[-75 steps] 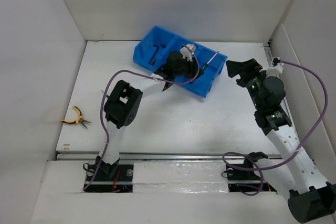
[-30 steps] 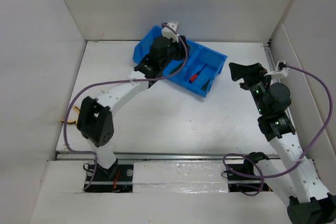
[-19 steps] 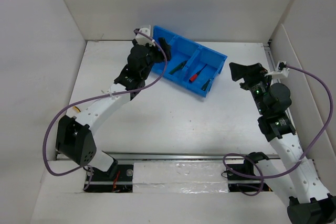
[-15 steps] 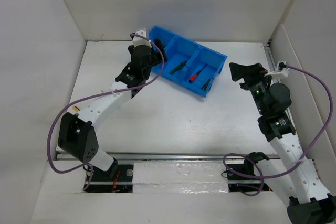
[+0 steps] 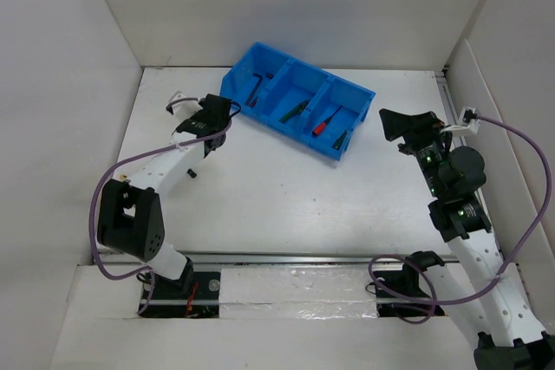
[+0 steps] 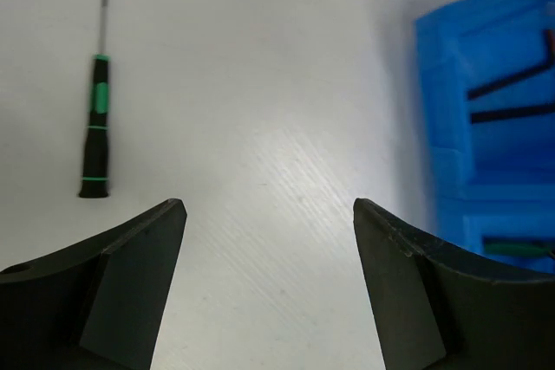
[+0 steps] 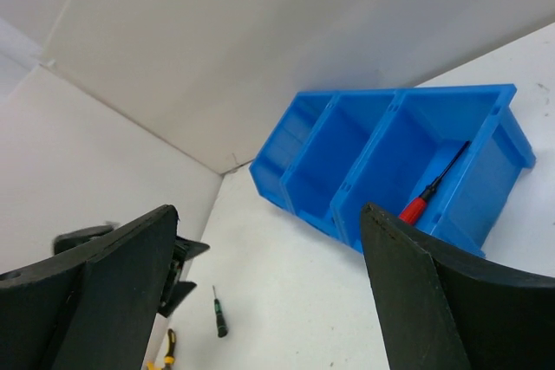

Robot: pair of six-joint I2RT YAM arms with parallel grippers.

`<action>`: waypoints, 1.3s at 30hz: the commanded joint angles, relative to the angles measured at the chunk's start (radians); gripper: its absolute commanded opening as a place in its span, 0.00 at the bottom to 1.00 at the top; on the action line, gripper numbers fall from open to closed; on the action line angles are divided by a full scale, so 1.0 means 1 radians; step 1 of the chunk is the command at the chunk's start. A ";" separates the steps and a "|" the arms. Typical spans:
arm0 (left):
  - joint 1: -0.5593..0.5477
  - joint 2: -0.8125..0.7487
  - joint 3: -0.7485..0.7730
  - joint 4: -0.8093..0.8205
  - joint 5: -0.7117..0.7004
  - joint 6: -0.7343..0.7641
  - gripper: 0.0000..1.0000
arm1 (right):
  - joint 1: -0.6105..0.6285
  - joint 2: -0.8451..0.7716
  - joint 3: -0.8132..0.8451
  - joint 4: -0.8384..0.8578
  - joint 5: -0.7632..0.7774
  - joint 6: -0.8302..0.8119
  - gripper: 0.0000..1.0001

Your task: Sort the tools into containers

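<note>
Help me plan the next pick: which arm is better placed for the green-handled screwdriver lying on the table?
Left. Its open left gripper hovers near the green-handled screwdriver, which lies close in its wrist view. The right gripper sits beyond the blue bin and sees the screwdriver only far off.

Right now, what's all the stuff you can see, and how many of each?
bin: 1, bright blue, three compartments, far side of the table
hex keys: 2, dark, bin's left compartment
green-handled tool: 1, middle compartment, kind unclear
red-handled screwdriver: 1, right compartment
dark tool: 1, right compartment beside the red one, kind unclear
green-and-black screwdriver: 1, lying on the table left of the bin
yellow-handled pliers: 1, on the table near its left edge
table: 1, white
cables: 2, purple, one on each arm
left gripper: 1, black, open, above the table
right gripper: 1, black, open, right of the bin
</note>
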 commanded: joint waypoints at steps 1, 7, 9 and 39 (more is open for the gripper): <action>0.056 -0.050 -0.036 -0.124 0.005 -0.149 0.75 | -0.005 -0.029 -0.007 0.027 -0.048 0.025 0.90; 0.081 0.032 -0.006 -0.367 -0.105 -0.332 0.73 | -0.005 -0.052 -0.015 0.029 -0.070 0.042 0.89; 0.092 0.041 -0.016 -0.367 -0.093 -0.349 0.73 | -0.005 -0.057 -0.021 0.035 -0.070 0.050 0.89; 0.251 0.335 -0.030 -0.189 0.042 -0.248 0.45 | -0.005 0.015 -0.030 0.075 -0.064 0.045 0.88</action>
